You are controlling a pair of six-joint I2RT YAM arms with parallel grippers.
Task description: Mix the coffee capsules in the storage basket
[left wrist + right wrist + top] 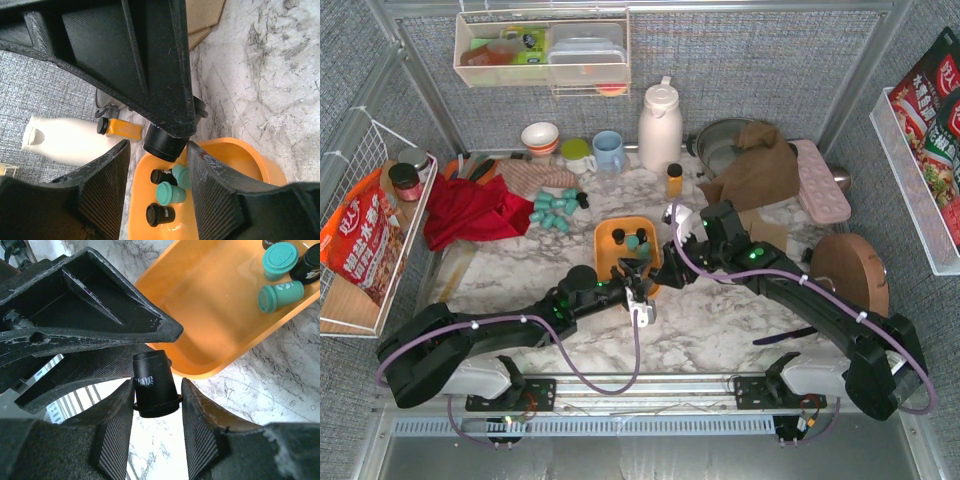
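The orange storage basket (605, 235) sits mid-table with a few teal and black capsules (636, 241) in it. They show in the left wrist view as two teal (170, 192) and two black (160, 214). In the right wrist view they lie at the basket's (210, 315) far end (280, 295). My right gripper (157, 390) is shut on a black capsule (152, 375), held just off the basket's near rim. My left gripper (158, 150) is open, its fingers on either side of that same capsule (165, 142). More teal capsules (557, 208) lie loose on the table to the left.
A red cloth (470, 210) lies left of the loose capsules. Cups (608, 150), a white thermos (660, 125) and a small amber bottle (674, 180) stand behind the basket. A brown cloth (755, 165), a pink tray (818, 180) and a round wooden board (850, 270) are at the right.
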